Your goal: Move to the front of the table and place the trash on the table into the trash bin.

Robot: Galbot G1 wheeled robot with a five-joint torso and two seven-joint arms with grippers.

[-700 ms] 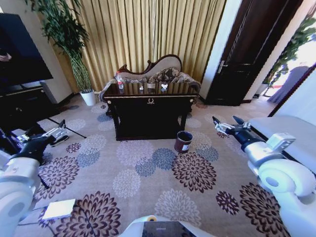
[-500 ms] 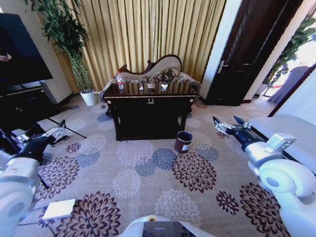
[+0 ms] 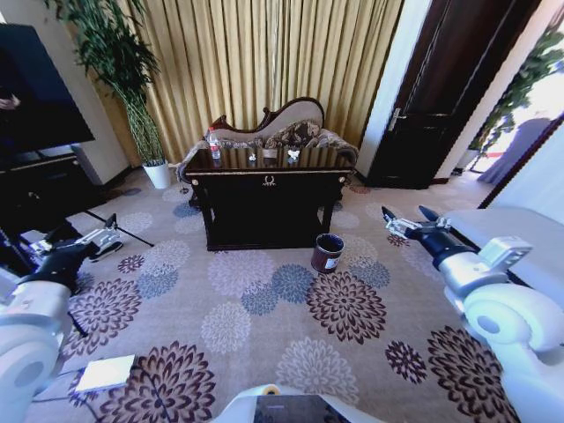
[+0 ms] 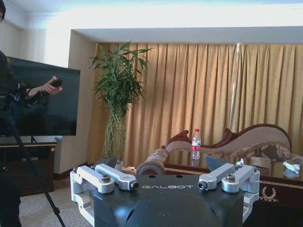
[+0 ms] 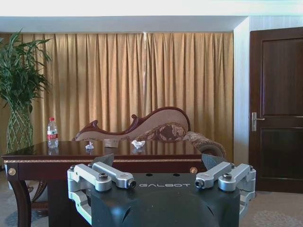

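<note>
Robot well back from bench (image 3: 264, 181); bottle (image 3: 213, 144) and paper scraps (image 3: 293, 155) on top, bin (image 3: 328, 252) by its front-right leg; left claw (image 3: 99, 231) and right claw (image 3: 404, 218) released, empty; risk: base clips bin on approach.

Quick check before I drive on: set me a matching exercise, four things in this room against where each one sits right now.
Things:
1. water bottle
2. trash bin
3. paper scraps
4. right hand

Places:
A. on the carpet by the table's front right corner
B. raised over the carpet, right of the bin
C. left end of the tabletop
D. middle of the tabletop

Pairs: 1-C, 2-A, 3-D, 4-B
</note>
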